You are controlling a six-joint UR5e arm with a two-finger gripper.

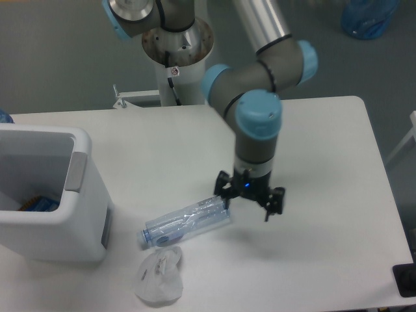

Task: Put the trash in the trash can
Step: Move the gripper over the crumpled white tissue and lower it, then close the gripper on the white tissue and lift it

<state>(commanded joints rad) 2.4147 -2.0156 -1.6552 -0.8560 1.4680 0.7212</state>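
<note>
the arm reaches down from the back of the white surface [325,130] and its jaws [248,203] hang well above the surface, with the two black fingers spread apart and nothing between them. the left finger [225,195], as i see it, looks just beside the wide end of the clear plastic bottle [187,221]; i cannot tell if it touches the bottle or only stands in front of it. a small blue light shines in the middle of the black head of the arm.

the bottle lies on its side on the surface, tilted, with its cap end pointing toward the trash can [55,192] and its wide end toward the jaws. it has a bluish tint and looks crinkled. just below its cap end lies the crumpled white wad [158,276], near the front edge of the surface, very close to the bottle.

the trash can stands at the left side of the surface, near the cap end of the bottle. it is white with a thick rim and a grey panel on the side. inside it, low down, something blue and orange shows, but it is too small to tell what.
</note>
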